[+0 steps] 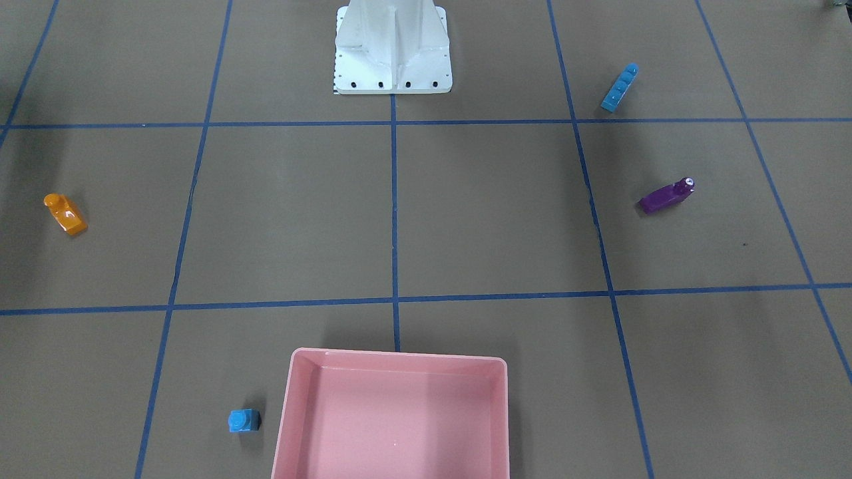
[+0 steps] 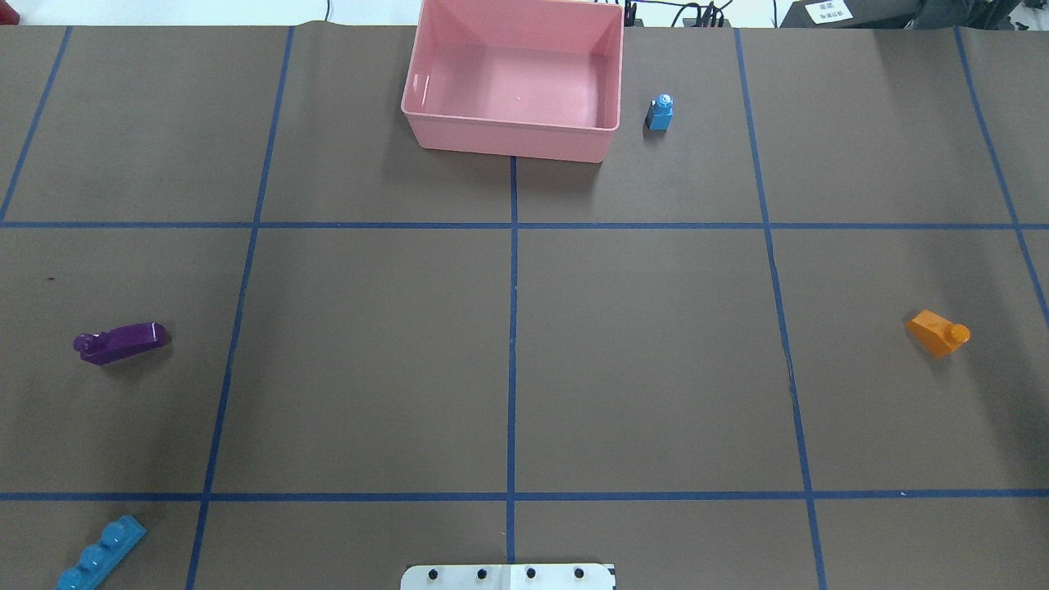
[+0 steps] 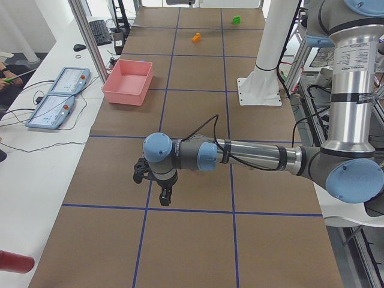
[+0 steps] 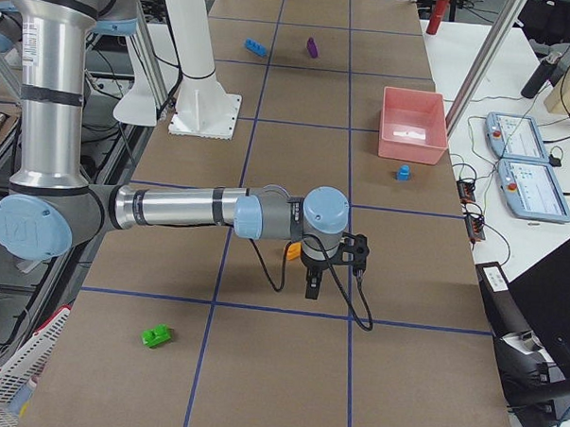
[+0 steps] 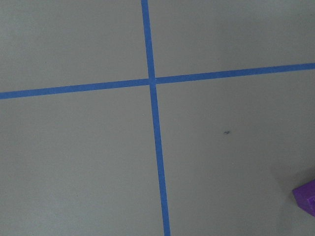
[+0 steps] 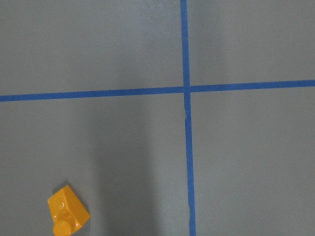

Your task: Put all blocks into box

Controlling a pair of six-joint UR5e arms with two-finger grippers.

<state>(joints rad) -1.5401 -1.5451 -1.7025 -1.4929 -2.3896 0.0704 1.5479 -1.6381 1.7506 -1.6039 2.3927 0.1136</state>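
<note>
long blue block (image 2: 100, 555): flat at the near-left corner of the table (image 2: 639, 369), well apart from both grippers.
purple block (image 2: 120, 342): on its side toward the left edge; my left wrist view catches only its corner at the lower right.
left gripper (image 3: 163, 195): hangs over the table near the purple block, not touching it; I cannot tell whether its fingers are parted or closed.
box (image 2: 508, 143): middle of the far edge; every block I see lies outside it.
small blue block (image 2: 660, 112): just beside the box's right wall, not touching.
orange block (image 2: 938, 333): toward the right edge.
right gripper (image 4: 312, 283): hangs just beside the orange block; I cannot tell its finger state.
green block (image 4: 156, 336): toward the table's right end, well apart.
</note>
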